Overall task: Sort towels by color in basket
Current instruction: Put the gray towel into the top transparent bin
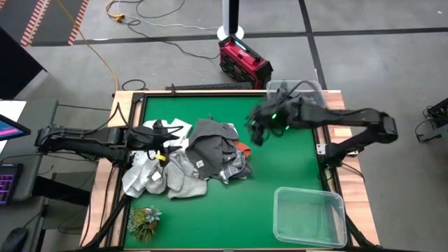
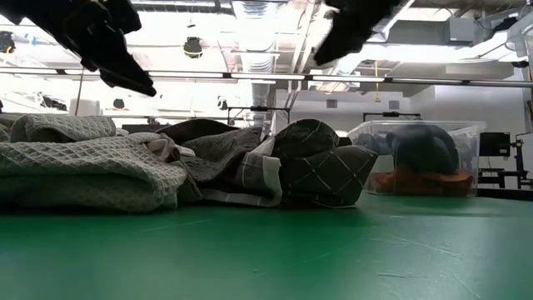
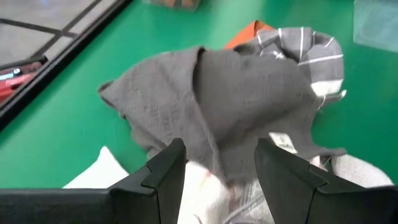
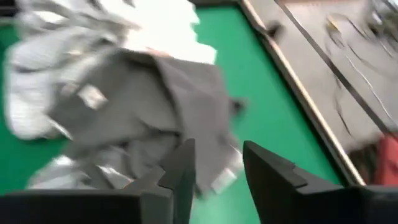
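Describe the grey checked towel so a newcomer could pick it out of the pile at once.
Start at the green table and find the heap of towels left of its middle. The checked towel lies on the heap's right edge, beside the rust-orange towel. Only it has thin white lines crossing dark grey; the dark grey towel beside it is plain.

You are in a lab or workshop hall: grey concrete floor (image 1: 392,70) with taped lines, loose cables (image 1: 161,17), a red equipment box (image 1: 243,61), and exposed ceiling ducts (image 2: 266,17).
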Robot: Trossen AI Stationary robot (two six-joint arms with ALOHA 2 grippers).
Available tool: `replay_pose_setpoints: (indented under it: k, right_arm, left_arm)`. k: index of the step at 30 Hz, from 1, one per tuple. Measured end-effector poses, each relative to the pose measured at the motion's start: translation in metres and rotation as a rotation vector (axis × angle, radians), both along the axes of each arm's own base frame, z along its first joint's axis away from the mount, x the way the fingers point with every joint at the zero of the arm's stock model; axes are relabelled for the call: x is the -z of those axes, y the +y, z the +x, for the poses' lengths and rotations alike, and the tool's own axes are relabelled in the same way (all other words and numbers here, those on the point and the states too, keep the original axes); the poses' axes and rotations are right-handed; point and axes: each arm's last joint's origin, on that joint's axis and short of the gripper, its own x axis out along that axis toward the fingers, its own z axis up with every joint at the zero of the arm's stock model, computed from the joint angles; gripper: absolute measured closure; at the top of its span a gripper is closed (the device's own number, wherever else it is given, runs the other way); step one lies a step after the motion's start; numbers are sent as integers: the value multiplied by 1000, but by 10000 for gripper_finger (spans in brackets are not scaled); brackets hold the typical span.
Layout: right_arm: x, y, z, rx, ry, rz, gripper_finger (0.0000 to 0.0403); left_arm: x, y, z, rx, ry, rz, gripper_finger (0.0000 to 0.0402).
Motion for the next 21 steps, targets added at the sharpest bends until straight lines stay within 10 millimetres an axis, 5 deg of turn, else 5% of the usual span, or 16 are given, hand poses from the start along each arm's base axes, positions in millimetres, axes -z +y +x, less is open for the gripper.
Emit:
replay_pose_setpoints:
  k: [6,11,21]
  right_arm:
    - [35,21,49,-132,-10,-82,172]
    - [62,10,77,-120,34,-96,134]
    - [105,-6,142,-180,91,-218,127]
  left_arm:
    - [-10,0,-3,22,38,40,221]
    - [-34,1,-11,23,27,67,221]
    - [-38,1,-15,26,25,129,221]
